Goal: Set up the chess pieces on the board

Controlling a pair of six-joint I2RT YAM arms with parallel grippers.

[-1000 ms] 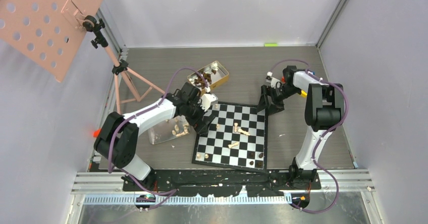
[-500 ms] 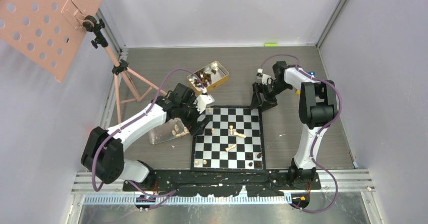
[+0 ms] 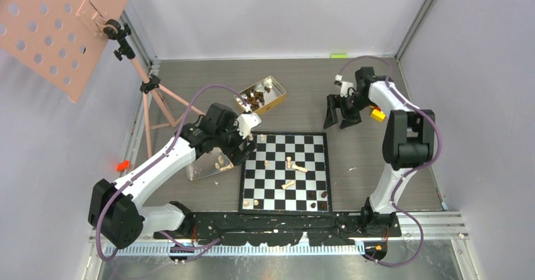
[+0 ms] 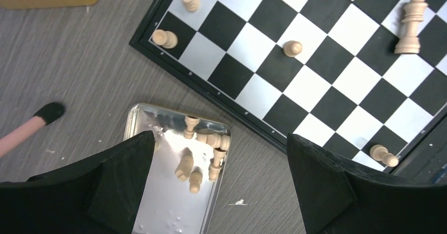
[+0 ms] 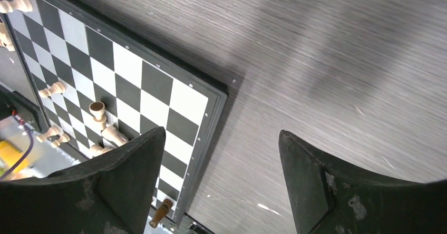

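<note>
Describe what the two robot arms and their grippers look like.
The left arm and right arm have white links and black joints, each with a purple cable. The left gripper and right gripper each have two broad black wedge-shaped fingers.

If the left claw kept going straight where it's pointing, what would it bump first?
Probably the tray holding pale chess pieces, just beside the board's corner; depth is hard to judge.

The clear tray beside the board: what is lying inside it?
Several pale chess pieces lie toppled in the tray. One finger of the left gripper hides part of one edge.
</note>
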